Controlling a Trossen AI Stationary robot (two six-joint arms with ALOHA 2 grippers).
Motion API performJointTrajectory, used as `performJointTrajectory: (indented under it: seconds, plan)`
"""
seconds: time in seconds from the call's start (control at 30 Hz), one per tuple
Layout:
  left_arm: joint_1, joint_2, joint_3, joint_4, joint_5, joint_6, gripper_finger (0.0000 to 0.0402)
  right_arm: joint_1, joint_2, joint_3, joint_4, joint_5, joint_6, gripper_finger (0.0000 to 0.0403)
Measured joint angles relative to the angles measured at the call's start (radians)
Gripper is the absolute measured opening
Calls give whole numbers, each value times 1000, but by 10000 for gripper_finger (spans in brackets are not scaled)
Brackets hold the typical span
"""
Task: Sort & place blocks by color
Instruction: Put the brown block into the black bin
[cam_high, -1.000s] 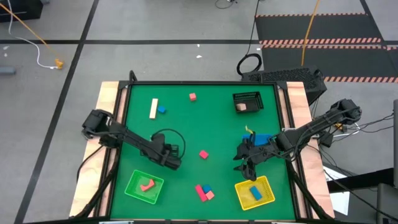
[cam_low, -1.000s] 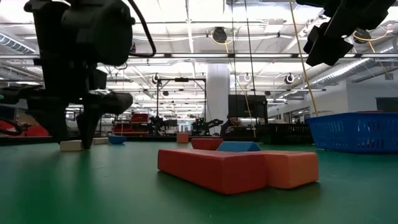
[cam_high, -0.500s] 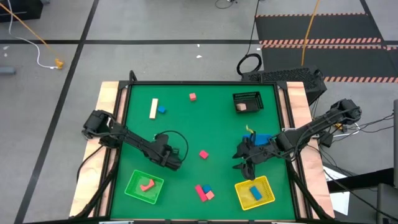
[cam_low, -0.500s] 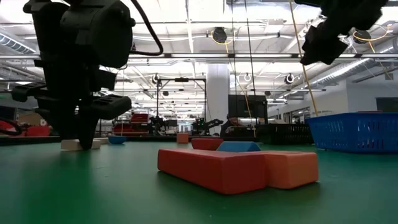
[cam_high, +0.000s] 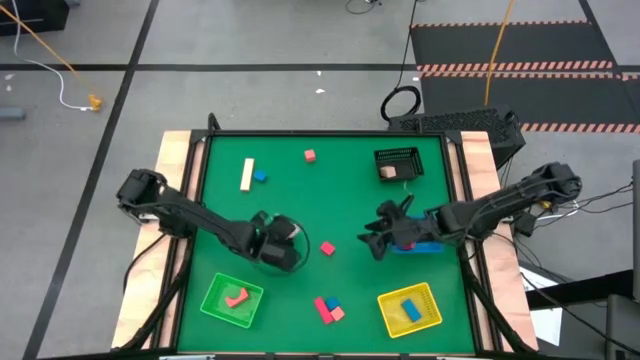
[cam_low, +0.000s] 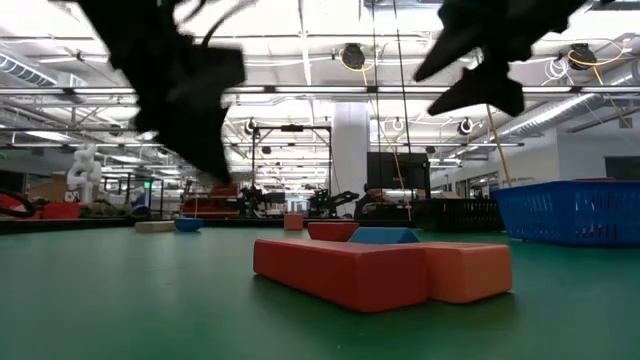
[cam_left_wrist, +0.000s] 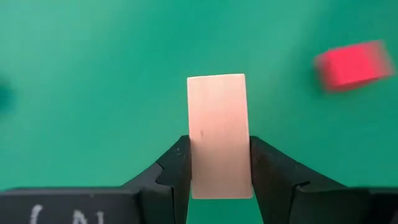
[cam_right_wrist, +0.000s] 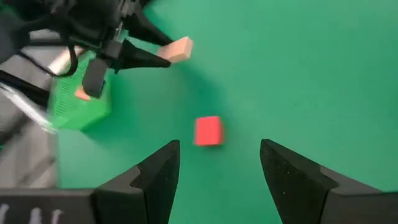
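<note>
My left gripper (cam_high: 282, 248) is shut on a pale pink bar (cam_left_wrist: 217, 134) above the table's near middle. It also shows in the right wrist view (cam_right_wrist: 177, 48). My right gripper (cam_high: 370, 240) is open and empty, above the table, right of a red cube (cam_high: 327, 248) that lies flat on the green table and shows ahead of its fingers (cam_right_wrist: 208, 130). A red bar, a blue block and a pink block (cam_high: 328, 307) lie together near the front edge. A cream bar (cam_high: 247, 174), a blue block (cam_high: 260, 177) and a red cube (cam_high: 310, 155) lie at the far side. My left gripper pinches the pale pink bar by its two long sides (cam_left_wrist: 194, 168) between its two fingers, toward one end. The bar lies along the fingers and sticks out past their tips. The fingers slant down from the table's left. The bar is lifted clear of the table.
A green tray (cam_high: 215, 305) at the near left holds a red-pink block. A yellow tray (cam_high: 432, 318) at the near right holds a blue block. A blue tray (cam_high: 428, 246) lies under my right arm. A black mesh basket (cam_high: 398, 155) with a tan block stands far right.
My left gripper has risen from the table with the pale pink bar, which is now lifted clear, and has gone a little toward the right edge. My right gripper has gone from just beyond the yellow tray toward the far edge and left, toward the red cube.
</note>
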Motion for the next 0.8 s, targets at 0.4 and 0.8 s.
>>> performJointTrajectory:
  seconds: [0.4, 0.8]
  plan:
    - [-3, -14, 2, 525, 3, 669, 131, -152, 182, 0, 371, -350, 155, 212]
    - [40, -14, 1, 548, 6, 720, 131, -181, 323, 1, 649, -369, 247, 212]
